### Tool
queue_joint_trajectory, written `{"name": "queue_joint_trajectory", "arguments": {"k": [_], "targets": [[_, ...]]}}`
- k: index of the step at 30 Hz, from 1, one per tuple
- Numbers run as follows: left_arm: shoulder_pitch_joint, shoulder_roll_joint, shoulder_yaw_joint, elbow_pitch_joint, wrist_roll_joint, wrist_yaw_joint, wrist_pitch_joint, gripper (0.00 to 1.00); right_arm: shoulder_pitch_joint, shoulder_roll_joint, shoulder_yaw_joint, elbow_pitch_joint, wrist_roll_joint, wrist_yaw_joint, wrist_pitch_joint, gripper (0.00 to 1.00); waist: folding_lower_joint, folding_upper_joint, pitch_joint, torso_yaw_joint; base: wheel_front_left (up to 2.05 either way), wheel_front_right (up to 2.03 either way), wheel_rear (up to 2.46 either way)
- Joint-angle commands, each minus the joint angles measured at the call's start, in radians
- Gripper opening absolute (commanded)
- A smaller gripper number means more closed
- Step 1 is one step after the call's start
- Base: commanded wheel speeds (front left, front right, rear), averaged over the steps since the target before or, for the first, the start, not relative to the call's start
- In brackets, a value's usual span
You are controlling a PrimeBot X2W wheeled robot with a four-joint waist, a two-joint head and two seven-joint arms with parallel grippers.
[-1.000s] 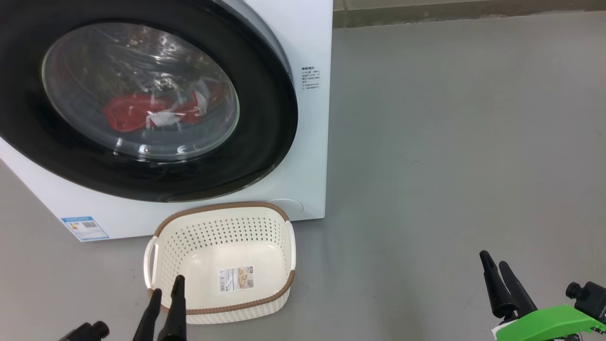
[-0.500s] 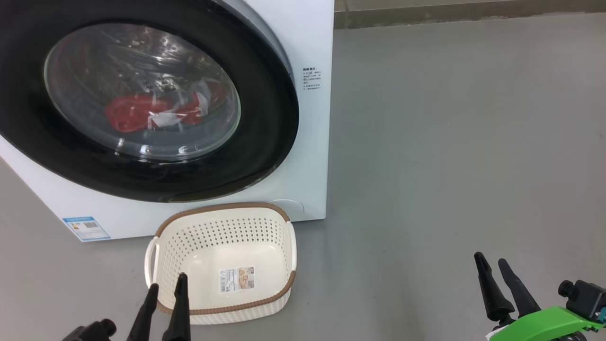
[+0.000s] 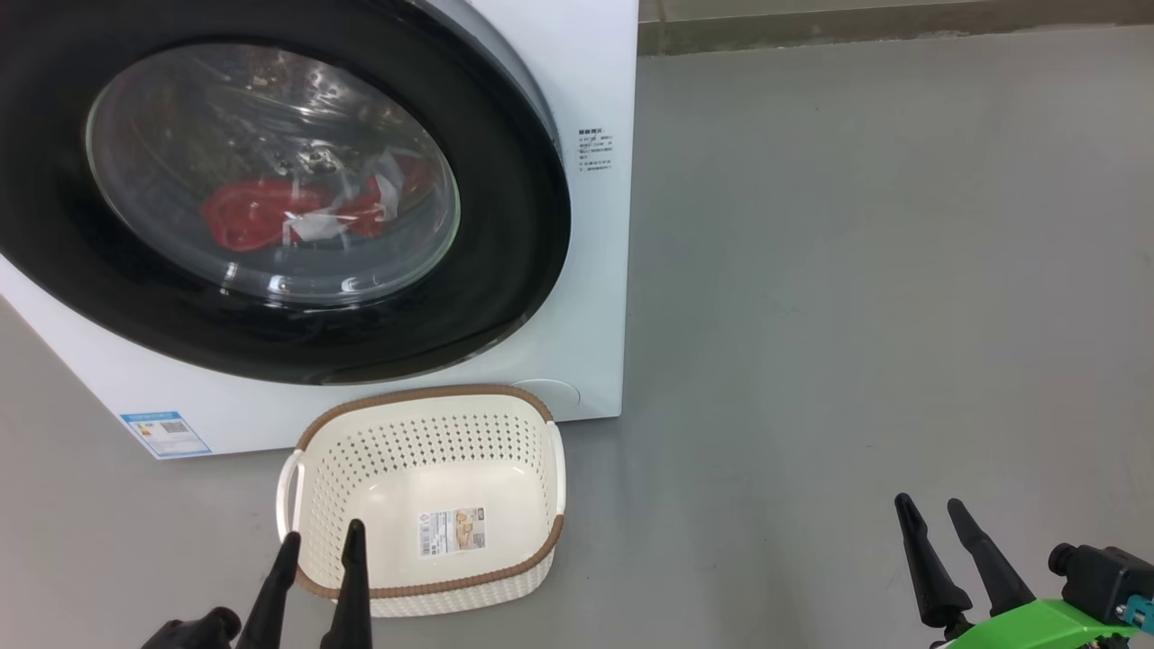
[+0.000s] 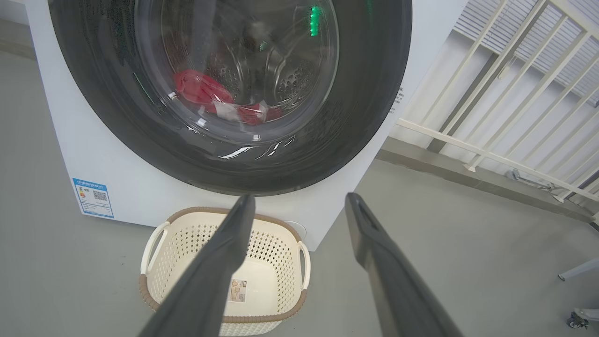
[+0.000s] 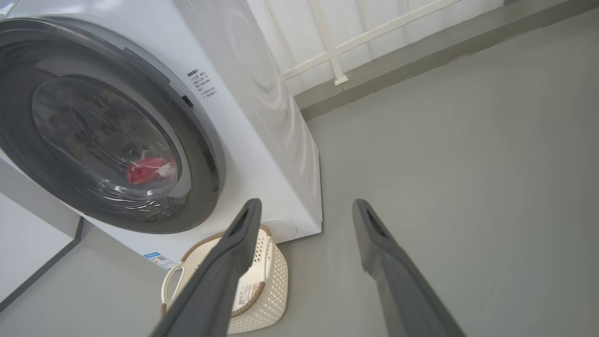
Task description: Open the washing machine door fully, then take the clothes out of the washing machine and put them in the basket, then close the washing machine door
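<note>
The white washing machine [image 3: 595, 270] fills the upper left, its round black-rimmed door [image 3: 505, 270] shut against its front. Behind the door's glass lie the red and white clothes [image 3: 257, 212] in the drum; the clothes [image 4: 201, 89] and the door [image 5: 206, 187] also appear in the wrist views. The cream basket [image 3: 424, 451] stands empty on the floor just before the machine. My left gripper [image 3: 323, 535] hovers open over the basket's near left rim. My right gripper [image 3: 929, 505] hangs open above bare floor at the lower right, far from the machine.
Grey floor [image 3: 856, 270] stretches to the right of the machine up to a low kerb [image 3: 902, 27]. A white railing [image 4: 491, 154] stands behind the machine's right side. A blue label [image 3: 162, 433] marks the machine's lower left corner.
The right gripper has shifted slightly lower in the head view, also drifting left. The left fingers stand as wide apart as before. Door, clothes and basket are unchanged.
</note>
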Motion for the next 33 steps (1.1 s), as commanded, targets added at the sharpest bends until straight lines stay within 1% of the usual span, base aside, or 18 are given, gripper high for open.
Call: {"name": "queue_joint_trajectory", "arguments": {"k": [1, 13, 27, 33], "targets": [[-0.005, 0.012, 0.018, -0.032, 0.038, 0.008, -0.017, 1.0, -0.009, -0.025, 0.016, -0.029, -0.03, -0.001, -0.017, 1.0, 0.0, 0.0, 0.001, 0.0, 0.0, 0.0, 0.0], [-0.002, 0.013, 0.02, -0.011, 0.137, 0.012, -0.049, 1.0, 0.005, -0.023, -0.017, -0.035, -0.117, -0.001, -0.048, 1.0, 0.0, 0.0, 0.009, -0.001, 0.0, 0.0, 0.0], [0.004, 0.015, 0.025, 0.007, 0.273, 0.019, -0.09, 1.0, 0.027, -0.038, -0.036, -0.036, -0.239, -0.001, -0.089, 1.0, 0.0, 0.0, 0.015, -0.001, 0.0, 0.0, 0.0], [0.001, 0.015, 0.032, 0.012, 0.275, 0.018, -0.096, 1.0, 0.024, -0.035, -0.04, -0.038, -0.257, -0.001, -0.094, 1.0, 0.0, 0.0, 0.023, -0.004, 0.0, 0.0, 0.0]]}}
